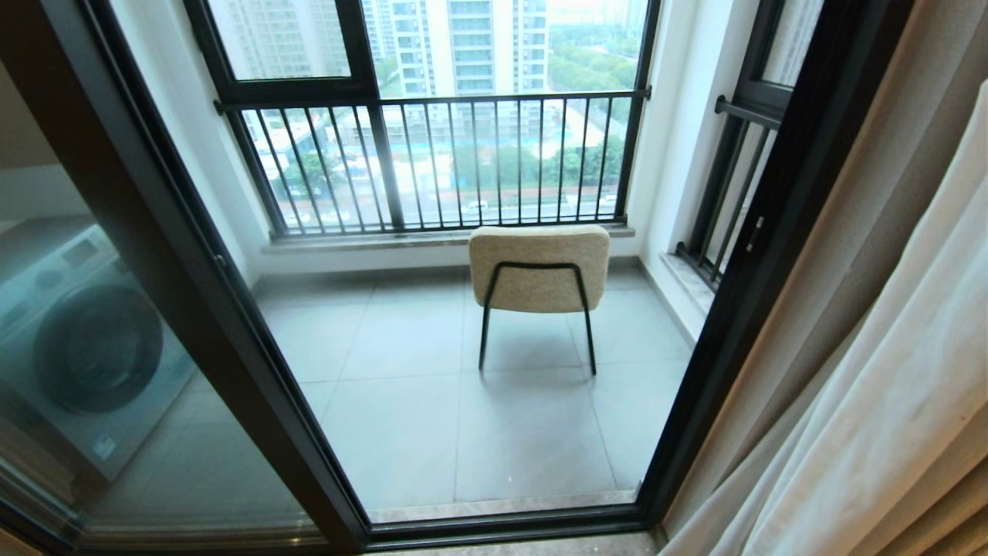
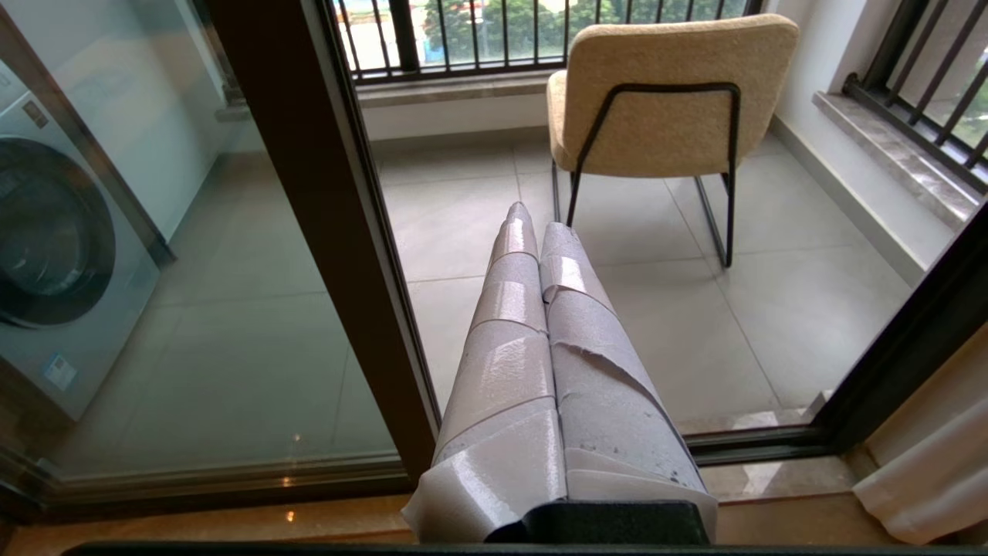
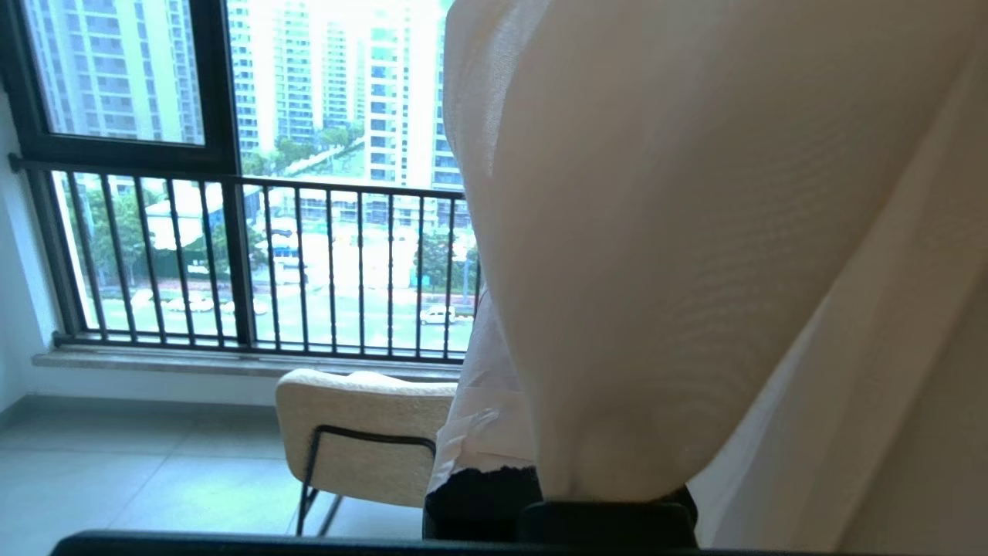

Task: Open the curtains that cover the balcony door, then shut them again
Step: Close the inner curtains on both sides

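Note:
The sheer white curtains [image 1: 888,432] hang bunched at the right edge of the head view, leaving the balcony door [image 1: 197,270] uncovered with its dark frame and clear glass. In the right wrist view the curtain [image 3: 695,232] drapes over my right gripper [image 3: 502,309]. Its jaws are shut on the fabric, and only one taped finger [image 3: 478,401] shows beside it. My left gripper [image 2: 538,224] is parked low before the door sill, taped fingers pressed together and holding nothing. A curtain hem [image 2: 926,479] shows at its right. Neither arm is in the head view.
A beige chair [image 1: 539,266] with black legs stands on the balcony tiles beyond the doorway. A washing machine [image 1: 85,347] sits behind the left glass panel. Thick tan drapes [image 1: 849,232] hang beside the sheer fabric. A black-barred railing window [image 1: 432,162] closes the far side.

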You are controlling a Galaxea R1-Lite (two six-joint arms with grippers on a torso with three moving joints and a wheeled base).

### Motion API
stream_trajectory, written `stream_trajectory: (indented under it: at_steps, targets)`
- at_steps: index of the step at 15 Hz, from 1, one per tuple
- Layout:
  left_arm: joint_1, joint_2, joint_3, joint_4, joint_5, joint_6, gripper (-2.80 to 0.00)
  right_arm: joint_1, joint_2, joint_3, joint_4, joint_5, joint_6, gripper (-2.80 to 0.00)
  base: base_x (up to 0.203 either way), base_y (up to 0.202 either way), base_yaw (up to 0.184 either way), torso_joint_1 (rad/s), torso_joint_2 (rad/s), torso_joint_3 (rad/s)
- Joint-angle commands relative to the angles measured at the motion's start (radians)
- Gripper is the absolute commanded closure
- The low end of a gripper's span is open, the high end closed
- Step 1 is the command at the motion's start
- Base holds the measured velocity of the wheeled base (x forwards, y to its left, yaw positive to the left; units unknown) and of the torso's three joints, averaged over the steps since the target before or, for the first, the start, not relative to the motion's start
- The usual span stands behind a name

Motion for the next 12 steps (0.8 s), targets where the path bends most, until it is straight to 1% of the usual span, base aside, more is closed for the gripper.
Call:
stream_trajectory:
  at_steps: [1, 4, 9, 12]
  targets:
    - [0.0, 0.0, 0.0, 0.0, 0.0, -0.005, 0.0, 0.019, 0.037, 0.0, -0.045, 0.0, 0.0, 0.0, 0.0, 0.192, 0.002, 0.002, 0.0, -0.004]
    - [0.0, 0.0, 0.0, 0.0, 0.0, -0.005, 0.0, 0.031, 0.084, -0.009, -0.119, 0.002, 0.003, 0.0, 0.0, 0.191, 0.001, 0.001, 0.0, 0.001]
    - [0.0, 0.0, 0.0, 0.0, 0.0, -0.005, 0.0, 0.065, 0.129, -0.012, -0.183, 0.0, -0.001, 0.0, 0.0, 0.191, 0.0, 0.002, 0.0, 0.002]
    - [0.0, 0.0, 0.0, 0.0, 0.0, -0.005, 0.0, 0.073, 0.156, -0.023, -0.214, 0.0, -0.001, 0.0, 0.0, 0.159, 0.004, 0.005, 0.0, 0.001]
